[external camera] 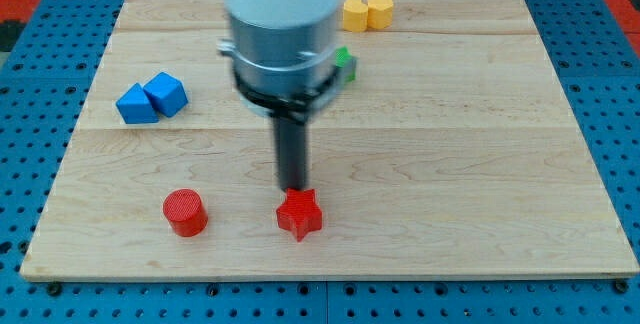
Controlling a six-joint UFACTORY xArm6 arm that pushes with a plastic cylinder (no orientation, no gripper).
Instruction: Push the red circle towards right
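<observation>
The red circle (184, 212) sits near the bottom left of the wooden board (450, 164); it looks small, light and stiff, so it should slide easily; we have no claw (only a rod), and my tip (295, 188) rests just above the red star (299, 215); we judge contact belongs on the circle's left side, centred.

Red star block (299, 215) sits low centre of frame on wooden desk (480, 164). Two blue blocks (151, 98) at left, touching, side by side. Two yellow blocks (367, 11) at top, right of centre, also touching. Green block (345, 62) peeks out upper centre, mostly hidden, shape unclear. Blue pegboard (610, 84) surrounds desk.
</observation>
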